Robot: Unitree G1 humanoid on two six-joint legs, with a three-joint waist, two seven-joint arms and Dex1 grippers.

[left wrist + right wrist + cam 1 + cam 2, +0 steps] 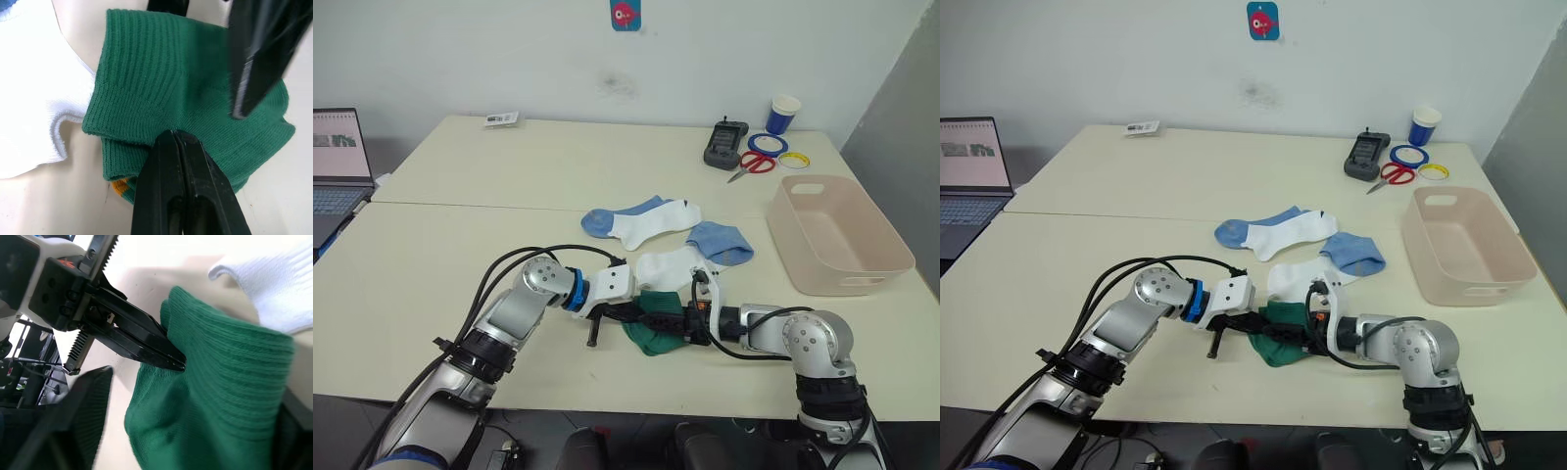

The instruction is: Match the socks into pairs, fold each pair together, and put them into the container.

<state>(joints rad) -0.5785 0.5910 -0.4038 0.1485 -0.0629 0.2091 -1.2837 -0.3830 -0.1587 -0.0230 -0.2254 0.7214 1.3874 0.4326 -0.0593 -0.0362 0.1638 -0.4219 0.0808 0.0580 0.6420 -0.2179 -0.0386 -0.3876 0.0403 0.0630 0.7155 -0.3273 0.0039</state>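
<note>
Two dark green socks [651, 336] lie stacked near the table's front edge, a yellow mark [120, 186] showing on the lower one. My left gripper [173, 133] comes in from the left and is shut on a pinch of the top green sock. My right gripper [195, 396] comes from the right and stands open, its fingers on either side of the green socks. Just behind lie two white socks and two light-blue ones, one [651, 221] of each farther back and a white one [677, 262] touching the green socks. The pink container [847, 280] stands at the right.
At the back right are a blue-and-white paper cup [783, 115], tape rolls [768, 144], red scissors [754, 164] and a black device [725, 144]. A laptop [337, 157] sits at the far left. A seam between two tabletops runs across the middle.
</note>
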